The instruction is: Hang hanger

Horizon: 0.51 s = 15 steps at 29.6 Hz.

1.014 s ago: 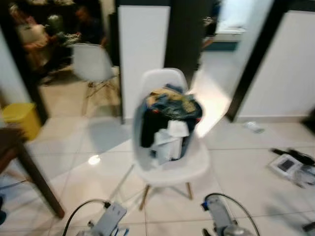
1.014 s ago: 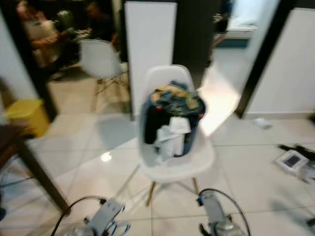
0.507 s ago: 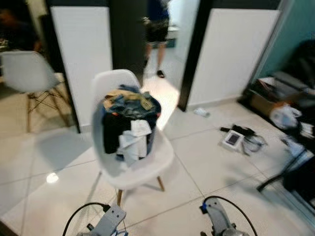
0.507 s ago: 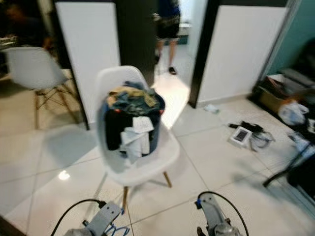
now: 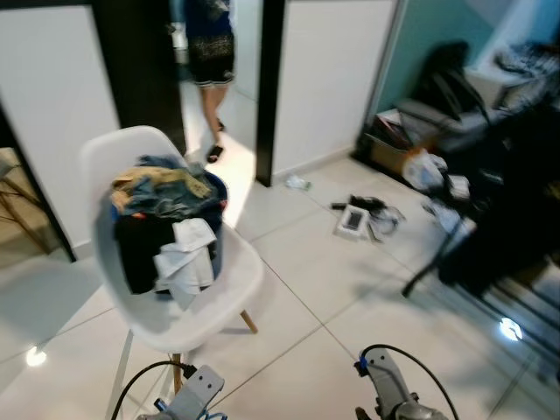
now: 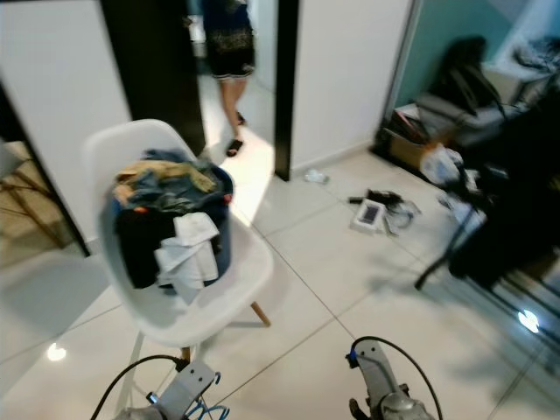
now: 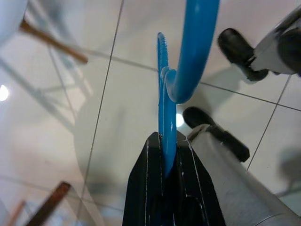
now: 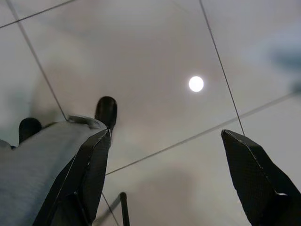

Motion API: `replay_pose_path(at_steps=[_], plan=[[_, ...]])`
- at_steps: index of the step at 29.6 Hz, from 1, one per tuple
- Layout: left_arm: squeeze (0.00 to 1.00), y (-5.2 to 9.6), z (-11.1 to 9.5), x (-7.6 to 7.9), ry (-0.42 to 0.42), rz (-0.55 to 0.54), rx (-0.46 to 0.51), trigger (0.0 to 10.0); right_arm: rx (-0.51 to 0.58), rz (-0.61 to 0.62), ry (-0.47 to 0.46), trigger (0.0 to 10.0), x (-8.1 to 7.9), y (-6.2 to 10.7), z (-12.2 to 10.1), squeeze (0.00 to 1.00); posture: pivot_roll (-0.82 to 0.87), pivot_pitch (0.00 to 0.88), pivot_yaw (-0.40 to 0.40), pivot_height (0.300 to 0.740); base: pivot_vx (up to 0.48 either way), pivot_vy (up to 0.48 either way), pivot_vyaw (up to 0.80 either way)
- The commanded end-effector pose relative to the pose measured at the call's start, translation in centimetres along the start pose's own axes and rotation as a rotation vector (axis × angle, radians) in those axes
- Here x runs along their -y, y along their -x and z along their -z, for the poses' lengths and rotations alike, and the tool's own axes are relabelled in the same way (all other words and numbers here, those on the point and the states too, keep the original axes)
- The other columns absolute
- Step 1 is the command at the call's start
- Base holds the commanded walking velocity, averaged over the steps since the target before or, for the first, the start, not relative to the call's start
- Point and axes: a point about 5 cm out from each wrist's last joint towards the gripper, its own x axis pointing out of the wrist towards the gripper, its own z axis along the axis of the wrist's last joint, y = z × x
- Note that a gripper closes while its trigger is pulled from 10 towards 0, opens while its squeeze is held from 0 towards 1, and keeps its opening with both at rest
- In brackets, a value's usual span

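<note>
A blue plastic hanger sticks out from my left gripper, which is shut on its flat bar; the curved hook arcs away above floor tiles. My left arm is low at the bottom of the head views. My right gripper is open, fingers wide apart with only floor tiles between them, and its arm is also held low. A dark garment rack draped with dark clothes stands at the right.
A white chair holds a basket of clothes ahead on the left. A person stands in the doorway behind it. Small gadgets and cables lie on the tiles, with bags and boxes along the teal wall.
The camera has swung to the right: the chair has slid left in view and the rack and clutter have come in at the right. Both arms have swung round with it.
</note>
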Motion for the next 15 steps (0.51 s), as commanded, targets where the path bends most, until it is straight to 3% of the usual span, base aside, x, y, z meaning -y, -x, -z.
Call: replay_pose_path(at_steps=[1, 15], plan=[[0.00, -0.01, -0.36, -0.09, -0.011, 0.001, 0.009, 10.0, -0.002, 0.001, 0.012, 10.0, 0.08, 0.01, -0.04, 0.00, -0.01, 0.000, -0.013, 0.740, 0.000, 0.000, -0.77], [0.00, -0.01, -0.35, -0.06, -0.018, 0.002, 0.011, 10.0, 0.001, -0.001, 0.016, 10.0, 0.09, 0.02, -0.04, 0.00, -0.01, 0.000, -0.013, 0.740, 0.000, 0.000, -0.77]])
